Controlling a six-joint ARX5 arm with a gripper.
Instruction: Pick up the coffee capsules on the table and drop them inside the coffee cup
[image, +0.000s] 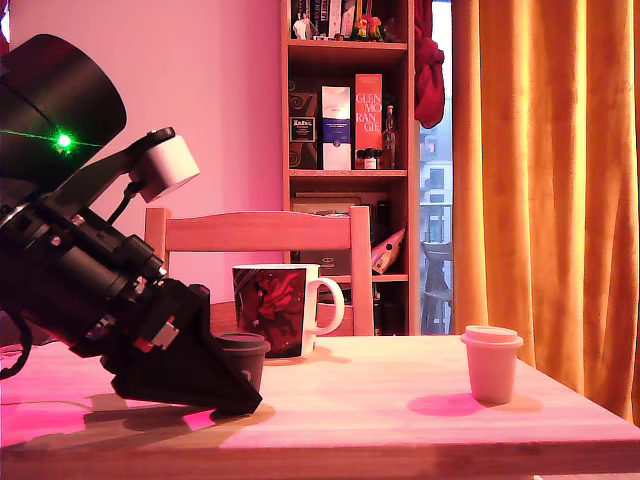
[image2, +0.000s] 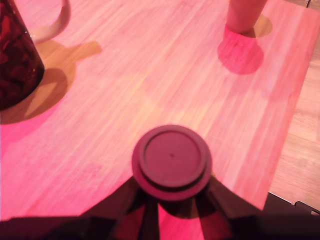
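The dark brown capsule (image2: 172, 160) stands upright between my gripper's (image2: 176, 200) two dark fingers (image2: 131, 199), which press in under its rim from both sides. In the exterior view the gripper (image: 238, 388) is low on the table (image: 400, 430), shut around that capsule (image: 243, 352), whose base is hidden. The coffee cup (image: 275, 308), with red-and-black floral print and a white handle, stands just behind it. The cream capsule (image: 491, 362) stands alone toward the exterior view's right. In the wrist view the cup (image2: 15, 55) and the cream capsule (image2: 243, 15) are cut off by the frame.
A wooden chair (image: 258, 232) stands behind the table, with a bookshelf (image: 347, 120) further back and orange curtains (image: 545, 180) on the exterior view's right. The table's edge (image2: 285, 145) runs close beside the gripper in the wrist view, floor beyond it.
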